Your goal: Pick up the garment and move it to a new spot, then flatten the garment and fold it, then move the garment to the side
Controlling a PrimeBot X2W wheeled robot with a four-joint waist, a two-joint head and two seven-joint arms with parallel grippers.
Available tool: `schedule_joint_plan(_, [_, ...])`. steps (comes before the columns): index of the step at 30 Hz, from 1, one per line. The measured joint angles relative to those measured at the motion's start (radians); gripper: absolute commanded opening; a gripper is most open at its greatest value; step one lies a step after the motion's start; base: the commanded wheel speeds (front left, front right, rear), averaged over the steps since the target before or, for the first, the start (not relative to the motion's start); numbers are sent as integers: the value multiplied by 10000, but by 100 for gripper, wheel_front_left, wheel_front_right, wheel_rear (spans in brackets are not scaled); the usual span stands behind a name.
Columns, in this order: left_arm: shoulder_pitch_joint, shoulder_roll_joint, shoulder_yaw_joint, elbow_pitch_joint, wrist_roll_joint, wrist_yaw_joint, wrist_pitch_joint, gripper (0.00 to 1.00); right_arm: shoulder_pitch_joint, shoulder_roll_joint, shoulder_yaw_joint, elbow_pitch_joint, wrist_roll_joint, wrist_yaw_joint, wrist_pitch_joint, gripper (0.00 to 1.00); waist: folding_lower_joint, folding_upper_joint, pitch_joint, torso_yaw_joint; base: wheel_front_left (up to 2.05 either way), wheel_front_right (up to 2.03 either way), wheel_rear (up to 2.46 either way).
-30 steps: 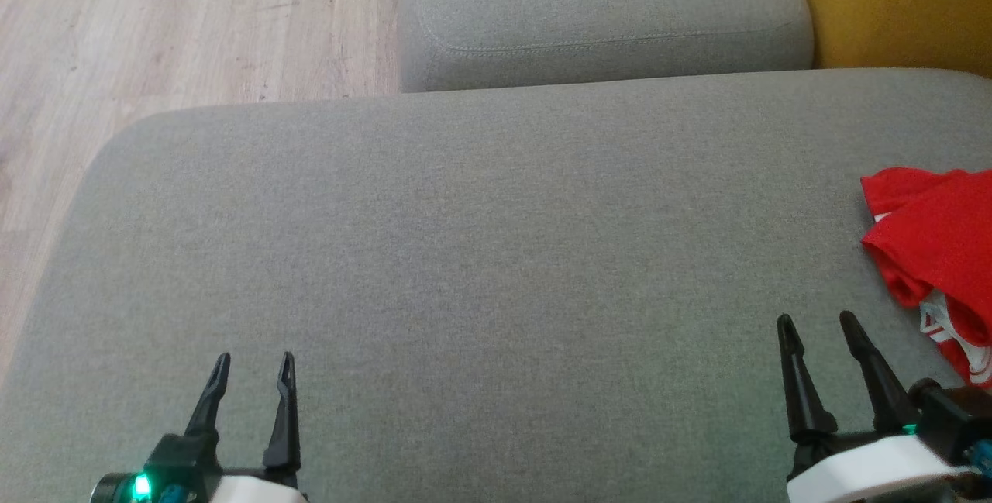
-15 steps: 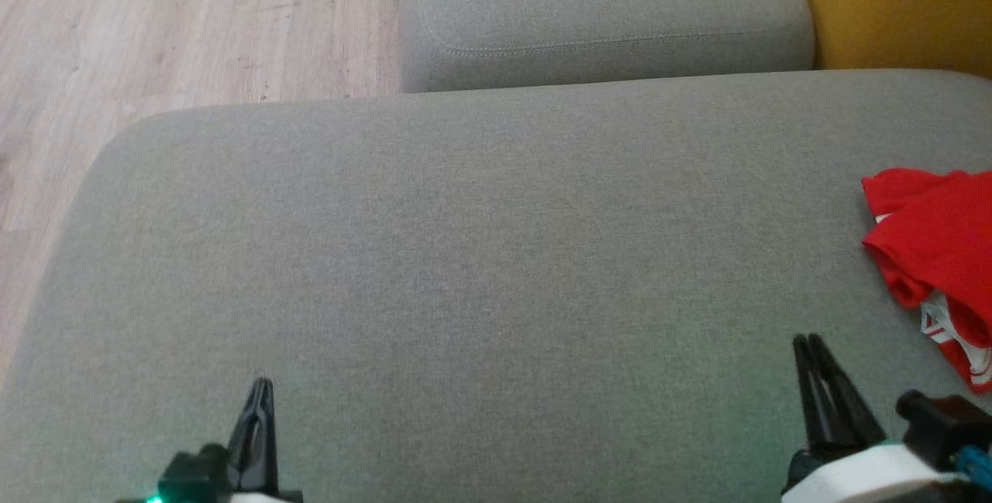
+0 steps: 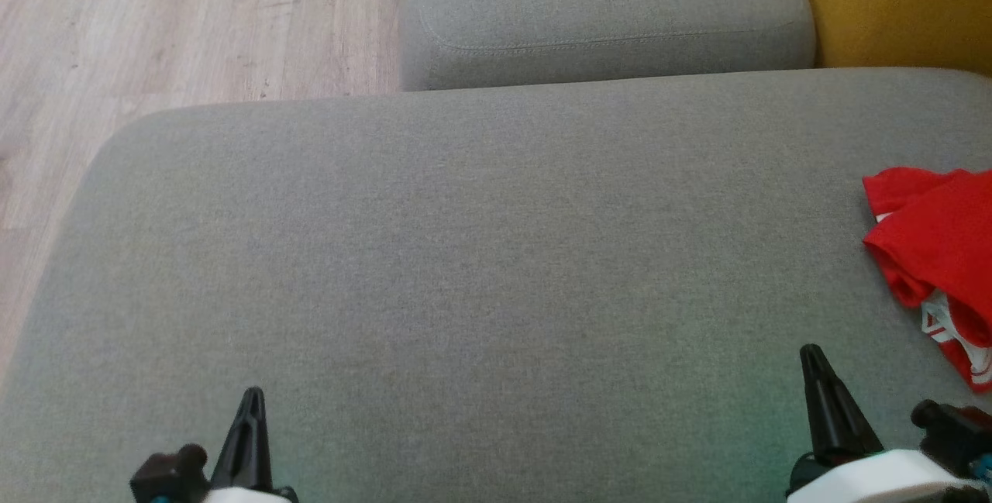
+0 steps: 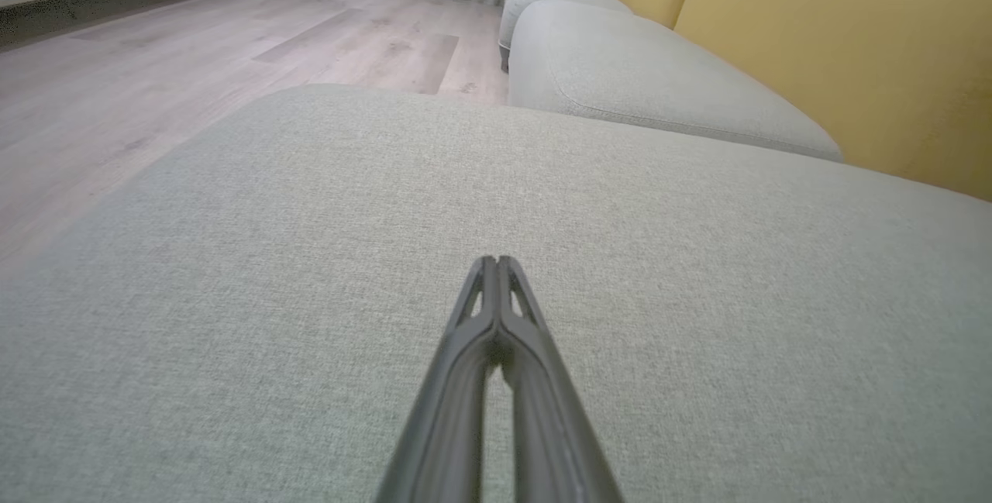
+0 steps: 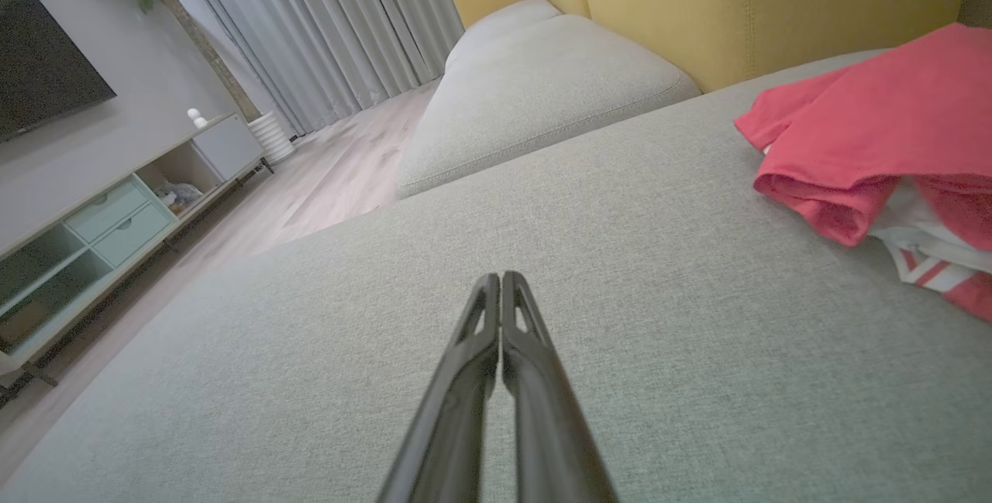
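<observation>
A crumpled red garment (image 3: pixel 942 243) with white trim lies at the right edge of the grey sofa cushion (image 3: pixel 480 255), partly cut off by the head view's border. In the right wrist view the garment (image 5: pixel 876 131) sits to the upper right. My right gripper (image 3: pixel 810 352) is shut and empty near the cushion's front, left of and nearer than the garment, not touching it; its tips (image 5: pixel 496 280) press together. Shut and empty too, my left gripper (image 3: pixel 253 394) is at the front left, tips (image 4: pixel 496 261) closed above bare cushion.
A second grey seat cushion (image 3: pixel 604 15) lies beyond the main one, with a yellow sofa back (image 3: pixel 899 7) at the far right. Wooden floor (image 3: pixel 155 22) lies past the cushion's left edge. A TV cabinet (image 5: pixel 116 224), curtains and a plant stand across the room.
Both grippers went from open to shut with nothing between their fingers, and both drew back slightly toward the view's bottom edge. The garment has not moved.
</observation>
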Motion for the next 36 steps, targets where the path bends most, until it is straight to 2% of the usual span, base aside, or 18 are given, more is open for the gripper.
schedule_joint_plan(36, [-563, -591, 1191, 192, -3737, -932, 779, 0, -928, -44, -88, 1018, 4263, 0, 56, 0, 0, 0, 92, -5, 0, 0, 0])
